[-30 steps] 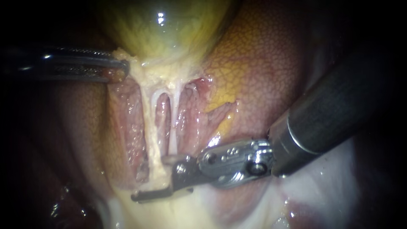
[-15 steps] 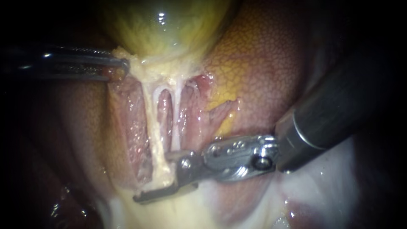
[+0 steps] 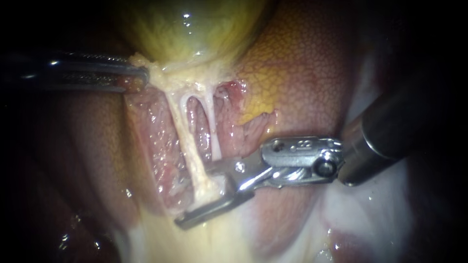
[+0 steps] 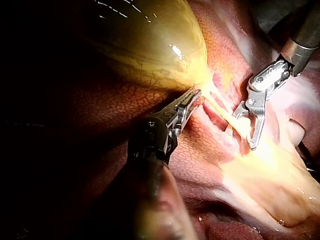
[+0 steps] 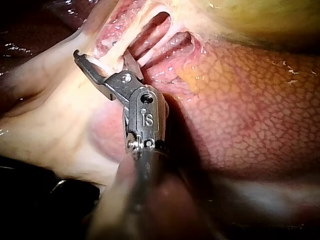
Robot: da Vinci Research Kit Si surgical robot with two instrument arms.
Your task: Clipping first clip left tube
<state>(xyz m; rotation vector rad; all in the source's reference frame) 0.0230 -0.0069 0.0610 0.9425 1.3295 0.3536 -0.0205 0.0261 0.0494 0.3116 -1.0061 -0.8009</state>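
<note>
The left tube (image 3: 187, 141) runs down from the gallbladder (image 3: 190, 29) and passes through the wide-open claw of the right instrument (image 3: 192, 197). The claw of the left instrument (image 3: 139, 78) is clamped on tissue at the gallbladder's neck.

Gallbladder (image 3: 190, 34) smooth, wet, glossy; liver (image 3: 302, 73) shiny with a fine pebbled grain. Left tube (image 3: 186, 141) pale, stringy, moist. Right instrument (image 3: 200, 195) bright polished metal, its shaft (image 3: 390, 131) dark and seemingly matt; left instrument (image 3: 141, 78) dull grey metal, ridged
</note>
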